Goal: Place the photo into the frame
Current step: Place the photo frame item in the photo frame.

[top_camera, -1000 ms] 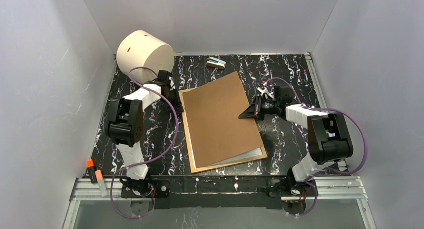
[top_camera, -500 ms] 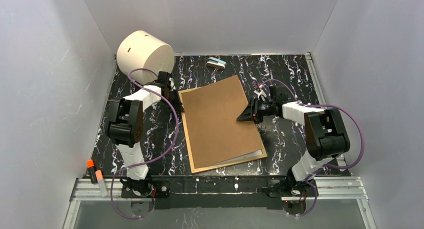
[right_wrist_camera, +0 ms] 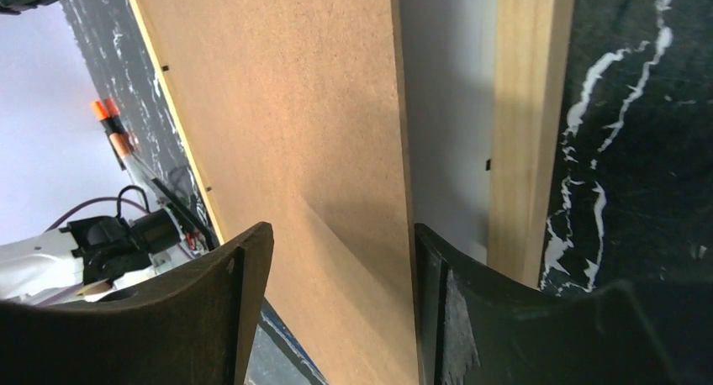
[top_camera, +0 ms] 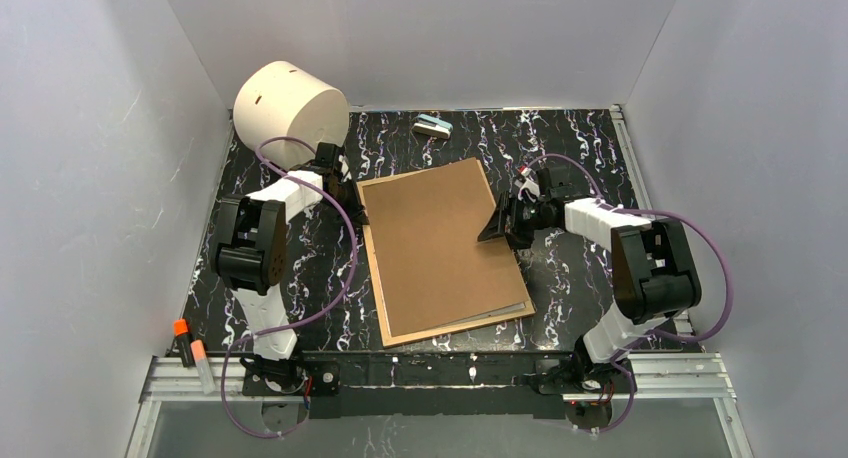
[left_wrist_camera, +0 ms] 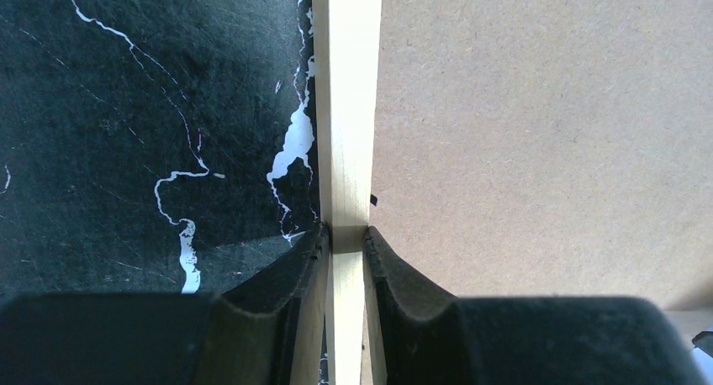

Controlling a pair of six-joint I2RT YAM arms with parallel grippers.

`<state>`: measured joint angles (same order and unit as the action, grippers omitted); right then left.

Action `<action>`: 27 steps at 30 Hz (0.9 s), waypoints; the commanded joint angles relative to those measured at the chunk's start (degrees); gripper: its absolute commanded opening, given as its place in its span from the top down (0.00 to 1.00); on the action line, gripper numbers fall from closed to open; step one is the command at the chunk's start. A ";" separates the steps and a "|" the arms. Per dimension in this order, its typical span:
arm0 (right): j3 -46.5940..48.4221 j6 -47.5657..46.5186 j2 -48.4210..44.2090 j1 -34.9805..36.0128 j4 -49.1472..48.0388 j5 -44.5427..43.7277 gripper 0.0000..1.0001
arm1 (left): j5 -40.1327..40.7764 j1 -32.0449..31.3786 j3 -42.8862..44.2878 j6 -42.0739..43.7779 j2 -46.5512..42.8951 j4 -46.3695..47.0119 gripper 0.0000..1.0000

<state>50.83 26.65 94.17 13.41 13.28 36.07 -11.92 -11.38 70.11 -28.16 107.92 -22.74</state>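
The right gripper [top_camera: 498, 225] has opened its jaws since the earlier view, where they were pinched together at the right edge of the backing board [top_camera: 440, 243]. It has also come down a little closer to the table [top_camera: 580, 138]. The board has swung to lie more squarely on the frame [left_wrist_camera: 346, 108]. Less of the white sheet [right_wrist_camera: 446, 108] shows at its near right corner than before.

The frame lies flat, back up, in the middle of the table, turned slightly so that its far right corner points toward the far edge. Its rim is a thin strip of pale bare wood. The plain brown fibreboard covers nearly all of the back. In the right wrist view a narrow band of the white sheet shows between the board's edge and the wooden rim.

The right gripper's jaws stand apart over the board's right edge, one finger above the brown surface and the other at its edge. The left gripper [left_wrist_camera: 345, 234] is clamped on the frame's left rim near the far left corner, one finger on each side of the wooden strip.

A cream cylinder [top_camera: 290, 103] stands in the far left corner of the table. A small teal and white block [top_camera: 432, 126] lies near the far edge. Two orange-capped markers [top_camera: 190, 350] rest at the near left corner.
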 commanded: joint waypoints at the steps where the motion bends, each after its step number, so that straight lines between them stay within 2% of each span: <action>1: 0.73 -1.08 -3.57 0.06 2.75 -3.88 0.32 | 2.80 0.55 -2.16 1.66 -0.01 -3.54 0.81; 11: -1.16 -0.28 -5.13 0.25 6.46 -14.11 0.36 | 1.54 0.58 -2.41 1.86 0.28 -3.32 0.80; 17: -1.68 0.30 -6.02 0.81 6.84 -16.42 0.39 | 1.14 0.57 -2.66 1.97 0.46 -3.36 0.80; 25: -3.77 1.57 -6.03 1.57 3.68 -13.48 0.62 | -0.28 0.58 -3.25 1.82 0.53 -2.68 0.80; 27: -4.73 2.13 -6.10 1.74 1.91 -12.28 0.66 | -0.86 0.59 -3.52 1.67 0.58 -2.21 0.79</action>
<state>47.92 27.09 89.47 14.11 17.98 20.12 -13.34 -11.05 69.45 -27.62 107.92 -21.85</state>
